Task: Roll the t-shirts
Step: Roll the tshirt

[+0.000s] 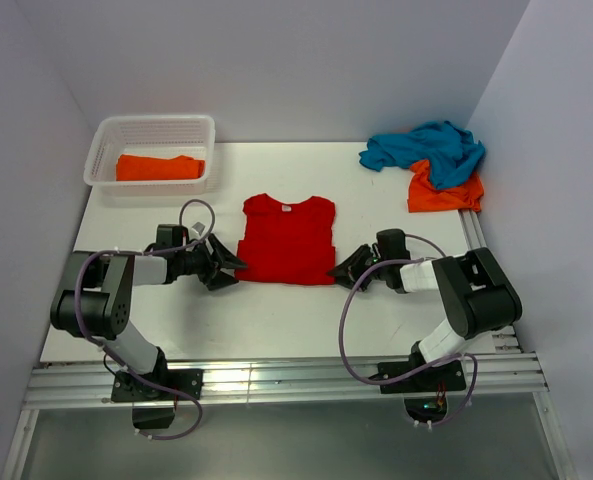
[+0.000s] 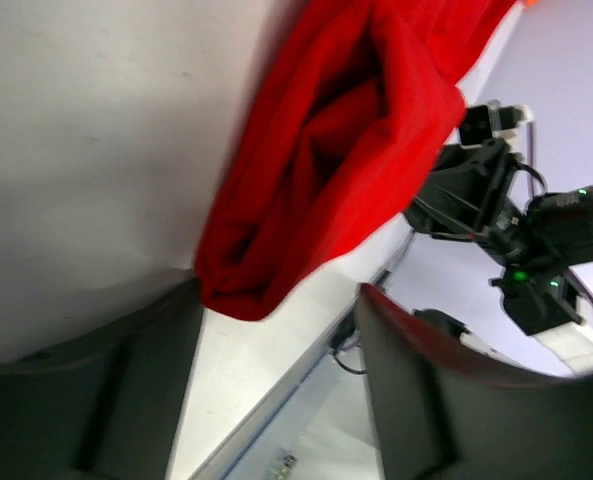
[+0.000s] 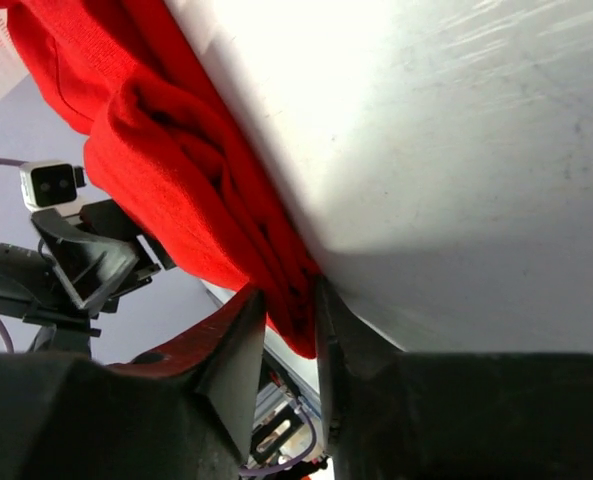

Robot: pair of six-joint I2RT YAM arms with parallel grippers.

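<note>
Top external view: left gripper [image 1: 225, 265] sits at the near-left corner of the red shirt [image 1: 288, 240], jaws apart, corner between them, unclamped. Red shirt lies mid-way across the table [image 1: 276, 322]. Right gripper [image 1: 348, 272] is closing on its near-right corner.

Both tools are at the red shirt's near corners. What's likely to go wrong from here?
1. The right tool is still closing on the red t-shirt corner; a thin bite may slip under pull.
2. The left tool stands open at the other corner; moving before it closes would likely lift one side only and skew the shirt.
3. Both corners are bunched, so the roll may start crooked.
</note>
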